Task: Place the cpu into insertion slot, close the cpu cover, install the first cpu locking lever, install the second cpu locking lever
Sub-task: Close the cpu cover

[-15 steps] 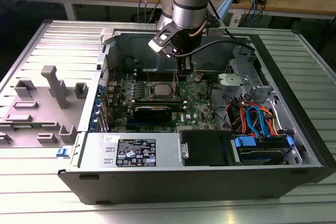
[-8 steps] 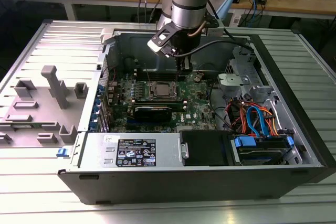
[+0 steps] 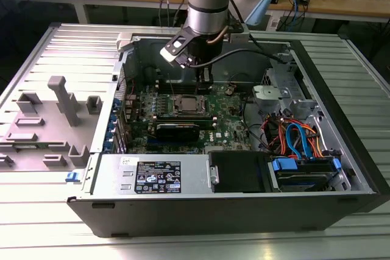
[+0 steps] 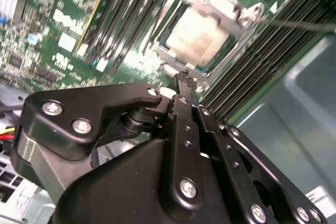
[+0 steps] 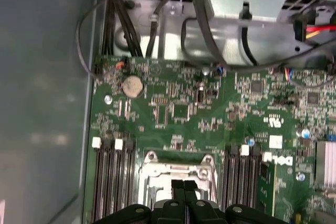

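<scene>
Where the open computer case (image 3: pixel 201 211) lies on the ridged metal table (image 3: pixel 36 223), we see the robot arm come down into it from above, with its gripper (image 3: pixel 205 76) poised over the green motherboard (image 3: pixel 228 129). In both wrist views the gripper (image 4: pixel 185 77) (image 5: pixel 184 184) has its two black fingers pressed together, with nothing between them. Its tip hangs just beside the back right corner of the insertion slot (image 3: pixel 187 105), and we cannot tell whether it touches. The cpu (image 4: pixel 202 38) sits in that slot, its pale metal top showing through the square cut-out of the cpu cover (image 4: pixel 247 14) (image 5: pixel 178 160), which lies flat over it. Long black memory slots (image 4: pixel 252 72) run on either side of the socket. A thin metal rod (image 4: pixel 299 24) stretches from the cover's corner across those slots.
</scene>
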Motion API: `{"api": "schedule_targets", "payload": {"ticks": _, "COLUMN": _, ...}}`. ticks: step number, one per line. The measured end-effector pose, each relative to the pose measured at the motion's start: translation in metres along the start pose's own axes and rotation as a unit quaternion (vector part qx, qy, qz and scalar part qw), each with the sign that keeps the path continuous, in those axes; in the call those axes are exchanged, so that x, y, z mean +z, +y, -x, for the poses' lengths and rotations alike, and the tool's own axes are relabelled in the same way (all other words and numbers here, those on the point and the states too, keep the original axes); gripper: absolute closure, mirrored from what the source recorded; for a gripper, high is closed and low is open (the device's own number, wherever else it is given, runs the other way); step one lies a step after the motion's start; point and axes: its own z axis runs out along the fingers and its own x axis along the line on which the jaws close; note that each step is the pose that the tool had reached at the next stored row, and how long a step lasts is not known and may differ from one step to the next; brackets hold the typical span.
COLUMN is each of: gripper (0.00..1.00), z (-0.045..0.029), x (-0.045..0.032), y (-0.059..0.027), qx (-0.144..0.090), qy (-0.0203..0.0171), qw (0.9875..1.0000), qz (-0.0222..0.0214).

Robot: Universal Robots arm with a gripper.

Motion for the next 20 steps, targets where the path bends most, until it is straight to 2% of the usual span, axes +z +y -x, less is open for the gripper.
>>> {"api": "schedule_targets", "payload": {"ticks": 10, "gripper": 0.89, "z": 0.0007, "x": 0.0044, "y": -0.0252, "qx": -0.002, "qy": 0.0002, "qw": 1.0, "qz": -0.0009}}
{"api": "schedule_targets", "payload": {"ticks": 15, "gripper": 0.89, "z": 0.0031, "x": 0.0087, "y": -0.0335, "qx": -0.002, "qy": 0.0003, "qw": 1.0, "qz": -0.004}}
{"api": "schedule_targets", "payload": {"ticks": 20, "gripper": 0.89, "z": 0.0027, "x": 0.0146, "y": -0.0374, "qx": -0.002, "qy": 0.0002, "qw": 1.0, "qz": -0.0042}}
